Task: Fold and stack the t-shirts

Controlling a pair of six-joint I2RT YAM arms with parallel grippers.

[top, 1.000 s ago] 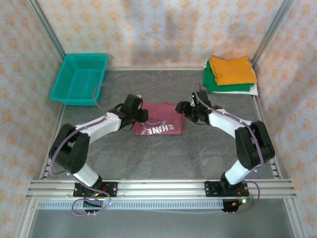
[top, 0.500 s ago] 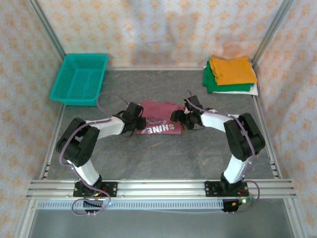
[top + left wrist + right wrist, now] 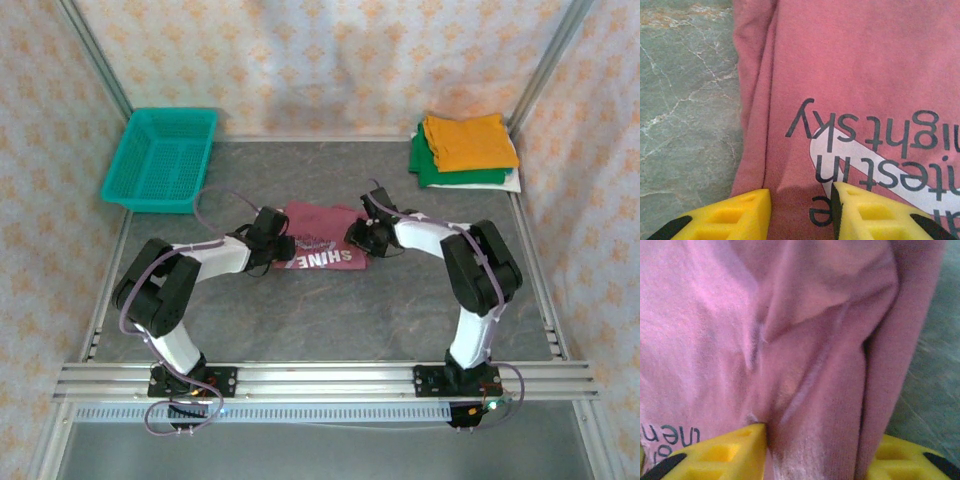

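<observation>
While orange tee (image 3: 468, 140), green tee (image 3: 430, 172) and white tee (image 3: 512, 182) are stacked folded at far right, maroon tee (image 3: 320, 240) is found mid-table, part-folded, lettering up, not yet stacked. Left gripper (image 3: 283, 247) is set low at its left edge, fingers apart, cloth flat between. Right gripper (image 3: 358, 236) is set at right edge, fingers straddling raised fold; pinched or not cannot be told. Left to do, as judged: last folds, carry to stack. Basket (image 3: 160, 160) is parked far left, well apart. Nothing is seen between tee and stack.
</observation>
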